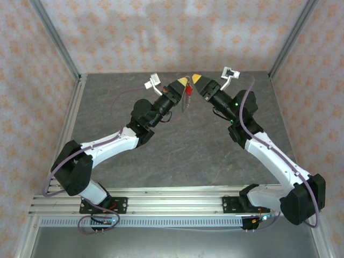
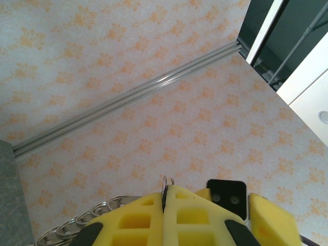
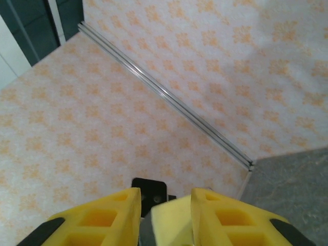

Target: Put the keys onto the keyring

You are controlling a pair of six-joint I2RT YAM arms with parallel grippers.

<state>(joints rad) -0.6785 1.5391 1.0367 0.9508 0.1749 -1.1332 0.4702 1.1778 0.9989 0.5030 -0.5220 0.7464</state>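
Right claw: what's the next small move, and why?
Probably ease the right claw a touch toward the left claw and close on the bit of keyring poking from its shut tips. The right claw stands open, both claws nearly meet above the table, and the red key hangs just under them. Whether it is threaded yet I cannot tell.

our left hand (image 2: 165, 195) has its yellow fingers (image 2: 200, 215) pressed together on a thin metal loop poking up between them. the keyring (image 2: 100, 209) trails away lower left, against the patterned wall (image 2: 154, 66).
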